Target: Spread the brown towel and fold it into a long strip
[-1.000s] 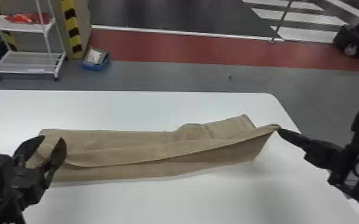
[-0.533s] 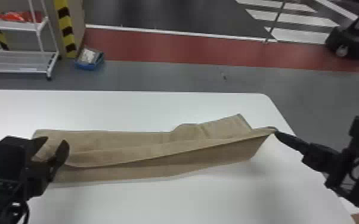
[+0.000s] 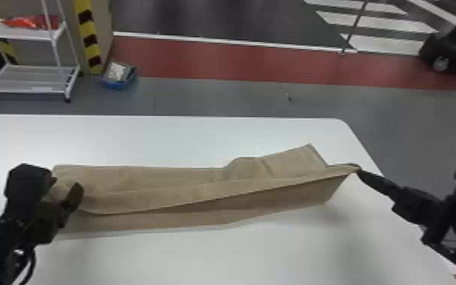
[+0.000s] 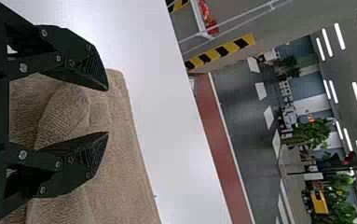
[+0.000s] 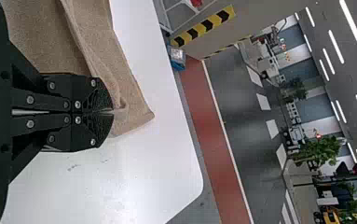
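The brown towel (image 3: 185, 189) lies as a long band across the table, its near layer partly lifted toward the right end. Over its left end is my left gripper (image 3: 66, 185), open. In the left wrist view the left gripper (image 4: 107, 111) has its fingers apart above the towel (image 4: 115, 158), with a raised fold between them. At the towel's right end my right gripper (image 3: 358, 170) is shut on a corner, holding it off the table. The right wrist view has the right gripper (image 5: 111, 112) closed on the edge of the towel (image 5: 129, 93).
The white table (image 3: 238, 257) extends in front of and behind the towel, its right edge passing under the right arm. Beyond it on the floor stand a white shelf rack (image 3: 30, 79) and a blue box (image 3: 119, 77).
My left gripper has turned and shifted slightly at the towel's left end, still open. The right gripper keeps hold of its corner, and the whole head view has shifted a little.
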